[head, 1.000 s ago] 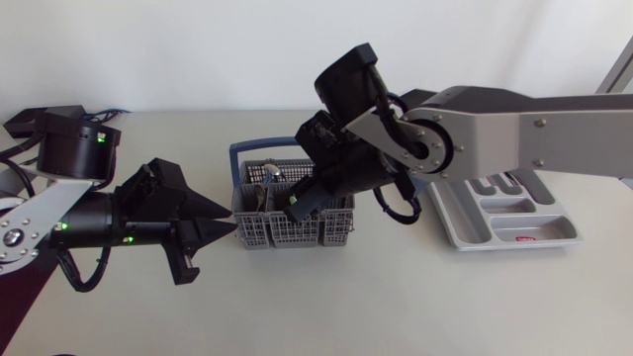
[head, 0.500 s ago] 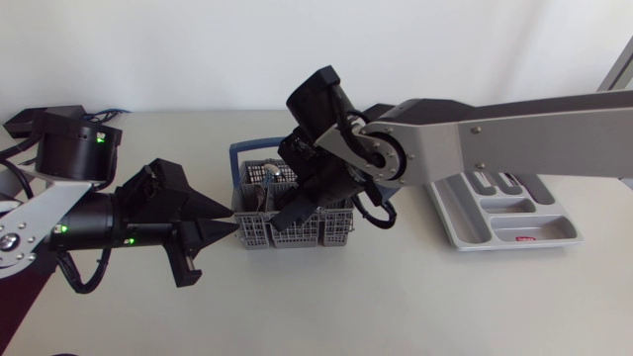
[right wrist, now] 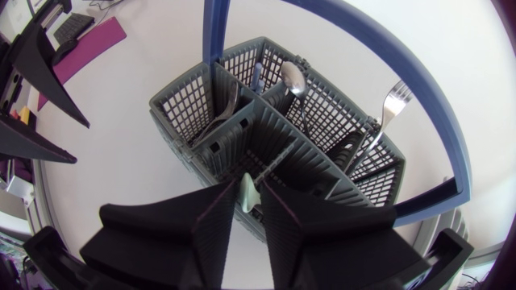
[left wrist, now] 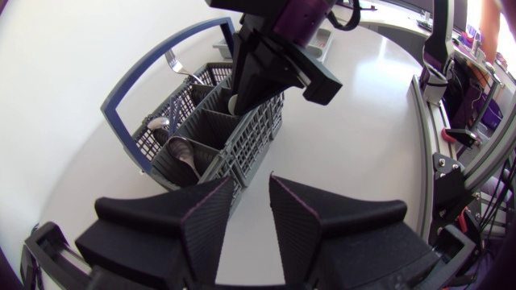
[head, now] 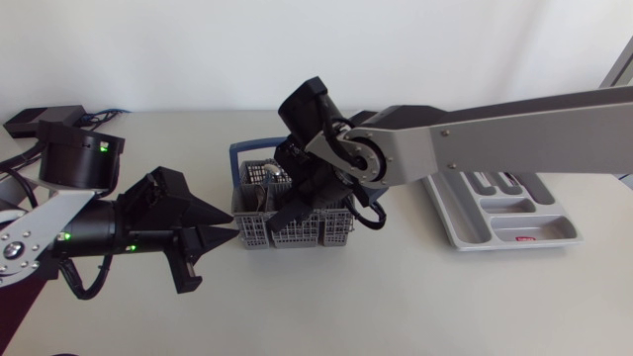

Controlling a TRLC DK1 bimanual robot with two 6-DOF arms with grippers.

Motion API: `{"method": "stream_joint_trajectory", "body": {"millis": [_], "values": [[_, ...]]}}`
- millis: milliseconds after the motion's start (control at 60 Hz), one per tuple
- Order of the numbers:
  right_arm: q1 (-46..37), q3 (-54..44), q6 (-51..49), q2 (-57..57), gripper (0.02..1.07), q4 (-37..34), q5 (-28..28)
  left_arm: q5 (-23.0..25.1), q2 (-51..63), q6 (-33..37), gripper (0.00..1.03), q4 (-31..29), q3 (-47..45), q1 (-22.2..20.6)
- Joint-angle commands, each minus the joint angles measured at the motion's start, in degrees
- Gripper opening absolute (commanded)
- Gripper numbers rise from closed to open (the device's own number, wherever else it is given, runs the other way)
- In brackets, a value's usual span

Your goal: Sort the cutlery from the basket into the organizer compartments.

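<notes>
The right arm stretches across the white tabletop (head: 396,297) from the right side, its tool (head: 287,213) pointing down into a near compartment of the grey mesh basket (head: 297,235) with the blue handle. Seen from the right wrist, that tool (right wrist: 247,184) has its two wedges drawn close together, pinching a pale utensil (right wrist: 247,196) just above the basket's (right wrist: 189,105) inner dividers. Only a small part of that piece shows, so its kind is unclear.

Other compartments hold a fork (right wrist: 391,109) standing tines-up near the handle's far end, a spoon (right wrist: 292,76) beside the middle divider, and a second spoon (right wrist: 226,109) leaning in the neighbouring cell.

The left tool (head: 220,225) slants downward just beside the basket's left end, its wedges spread with nothing between them and their tips aimed at the mesh wall (left wrist: 258,129).

The grey organizer (head: 539,222) lies well to the right of the basket, partly under the right arm.
</notes>
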Motion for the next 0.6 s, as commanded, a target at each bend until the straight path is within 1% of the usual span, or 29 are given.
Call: {"method": "stream_joint_trajectory", "body": {"millis": [0,167,267,583], "values": [[0.0,1.3,1.3,1.2,0.15,-0.6,0.3,-0.5,-0.8,-0.5,0.33,0.6,-1.7,-0.7],[-0.5,1.0,1.9,1.1,0.09,-0.4,-0.3,-1.0,-0.8,-0.6,0.33,0.8,-2.3,-1.7],[-0.9,0.9,1.9,-0.1,0.08,-0.4,-1.1,-1.2,-1.2,-0.6,0.33,0.8,-2.5,-1.7],[-2.0,-0.9,2.6,-4.5,0.08,0.5,-5.8,-1.6,-2.4,-0.8,0.33,0.7,-2.9,-1.8]]}}
